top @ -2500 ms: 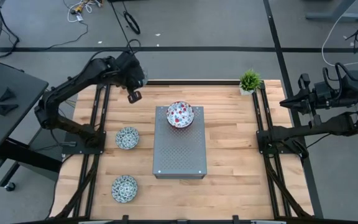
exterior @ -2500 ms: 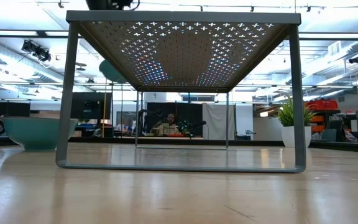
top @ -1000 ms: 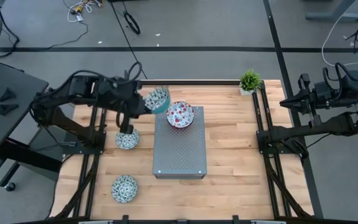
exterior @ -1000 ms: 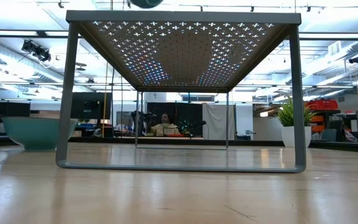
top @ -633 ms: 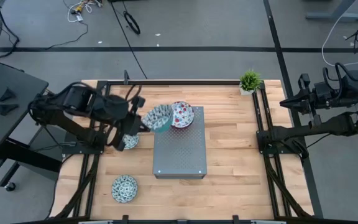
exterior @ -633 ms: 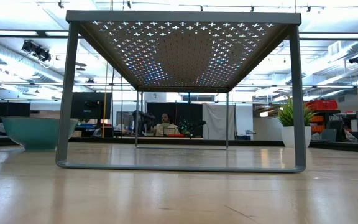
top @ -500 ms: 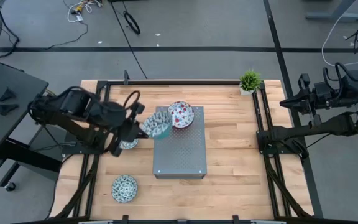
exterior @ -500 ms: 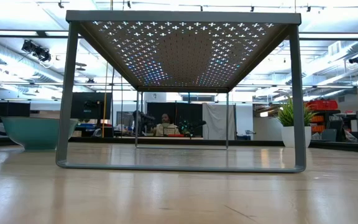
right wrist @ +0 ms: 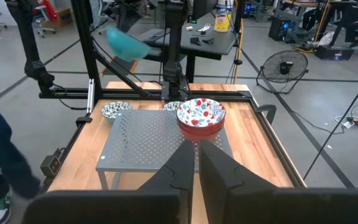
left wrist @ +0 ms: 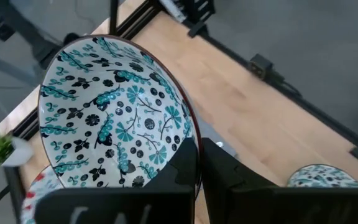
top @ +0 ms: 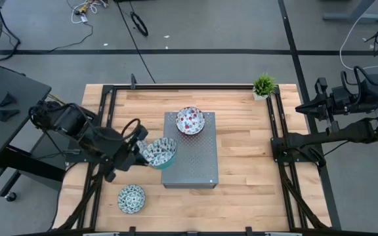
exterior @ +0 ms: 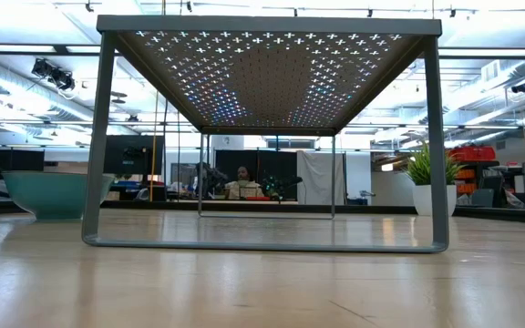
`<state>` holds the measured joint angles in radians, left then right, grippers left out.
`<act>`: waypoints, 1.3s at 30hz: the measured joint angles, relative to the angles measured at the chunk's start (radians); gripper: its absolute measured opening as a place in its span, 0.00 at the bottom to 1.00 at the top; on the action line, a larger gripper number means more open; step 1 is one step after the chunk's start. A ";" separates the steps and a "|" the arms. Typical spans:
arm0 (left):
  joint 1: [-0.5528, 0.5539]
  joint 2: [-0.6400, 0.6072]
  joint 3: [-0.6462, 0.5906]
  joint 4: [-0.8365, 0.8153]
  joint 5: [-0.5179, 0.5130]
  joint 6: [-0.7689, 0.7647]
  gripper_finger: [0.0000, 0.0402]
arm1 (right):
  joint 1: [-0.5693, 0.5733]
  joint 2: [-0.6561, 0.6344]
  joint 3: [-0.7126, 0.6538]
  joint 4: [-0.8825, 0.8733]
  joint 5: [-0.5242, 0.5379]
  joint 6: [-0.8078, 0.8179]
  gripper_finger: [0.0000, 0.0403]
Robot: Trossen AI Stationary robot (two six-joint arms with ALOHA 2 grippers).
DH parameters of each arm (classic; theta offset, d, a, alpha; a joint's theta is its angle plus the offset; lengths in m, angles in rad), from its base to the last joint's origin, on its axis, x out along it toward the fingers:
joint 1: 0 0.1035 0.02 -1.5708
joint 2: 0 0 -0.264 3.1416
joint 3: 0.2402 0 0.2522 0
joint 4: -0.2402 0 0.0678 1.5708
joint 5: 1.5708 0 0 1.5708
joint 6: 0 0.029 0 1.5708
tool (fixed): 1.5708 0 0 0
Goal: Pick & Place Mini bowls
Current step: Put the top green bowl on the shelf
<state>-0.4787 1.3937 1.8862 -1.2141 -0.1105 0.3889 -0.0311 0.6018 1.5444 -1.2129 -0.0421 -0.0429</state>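
Holding a blue-green bowl (top: 160, 152) by its rim at the grey rack's (top: 192, 160) left edge, the left pincer (top: 138, 148) carries it — red bowls (top: 191, 120) already on top, two blue-green bowls still on the desk (top: 241, 157); the right pincer (right wrist: 196, 163) waits, nearly closed.

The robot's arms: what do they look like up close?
Both arms are dark, jointed and bulky, on black frames at the table's sides. The left hand and the right hand each end in two blocky black fingers. Black cables loop along the right arm.

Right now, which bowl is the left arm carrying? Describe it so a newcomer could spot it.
Find the grey perforated box mid-table. At its left edge the left gripper is shut on a blue-green patterned bowl, tilted in the air. The other two blue-green bowls rest on the table; the red-speckled bowl sits on the box.
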 joint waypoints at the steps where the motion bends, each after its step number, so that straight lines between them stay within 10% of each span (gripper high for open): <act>1: -0.007 0.000 0.000 0.000 0.011 0.000 0.02 | 0.000 0.000 0.000 0.000 0.000 0.000 0.07; 39: -0.069 0.275 -0.001 0.025 -0.175 0.437 0.02 | 0.000 0.000 0.000 0.000 0.000 0.000 0.07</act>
<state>-0.5475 1.6690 1.8851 -1.1890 -0.2852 0.8261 -0.0314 0.6017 1.5444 -1.2127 -0.0420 -0.0431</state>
